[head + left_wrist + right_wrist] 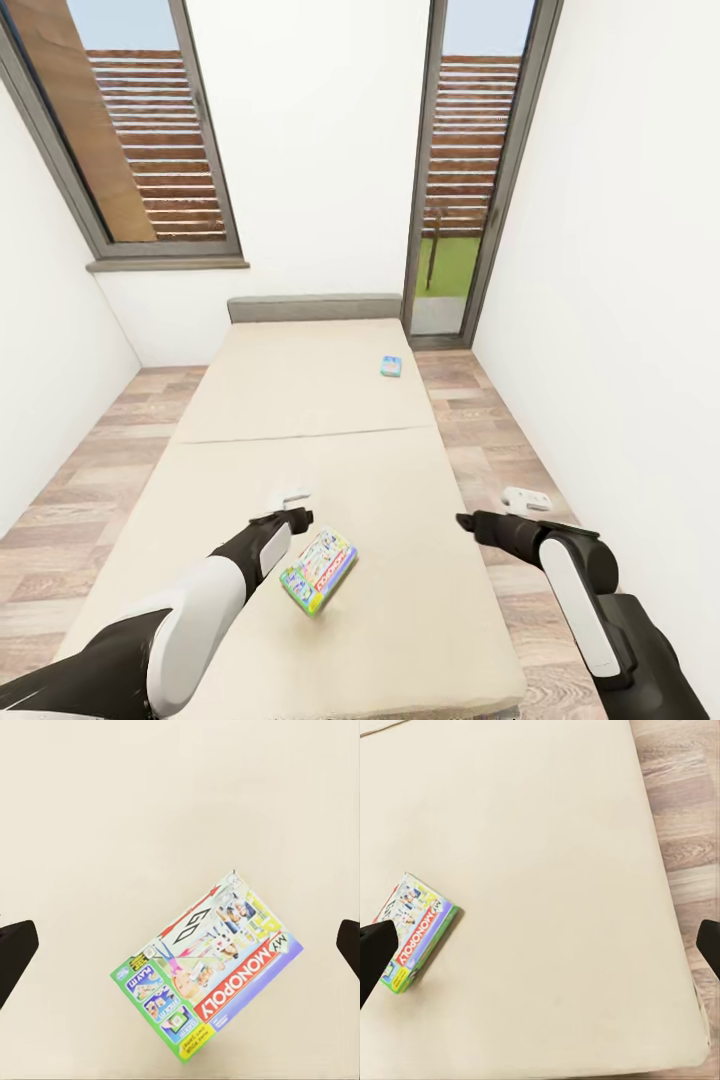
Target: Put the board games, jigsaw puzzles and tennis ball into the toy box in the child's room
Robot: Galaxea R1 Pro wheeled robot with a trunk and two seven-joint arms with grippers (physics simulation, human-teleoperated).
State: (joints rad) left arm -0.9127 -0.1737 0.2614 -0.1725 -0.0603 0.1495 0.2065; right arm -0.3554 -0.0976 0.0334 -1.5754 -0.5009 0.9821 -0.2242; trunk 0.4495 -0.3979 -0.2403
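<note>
Left wrist view is showing the left claw (180, 949) hanging wide open and empty over the beige mattress bed (112, 810), its two dark fingertips (15, 952) sitting at opposite edges of the picture. Lying flat between them, directly below, is the colourful rectangular cardboard Monopoly board game box (206, 967), turned at a slant to the fingers. It is looking light, stiff and smooth-faced, so I am judging its thin long edges the best hold. In the head view the right claw (468, 521), also spread and holding nothing, is hovering near the bed's right edge, well apart from that box. A second small blue board game box (390, 367) is resting far up the bed.
</note>
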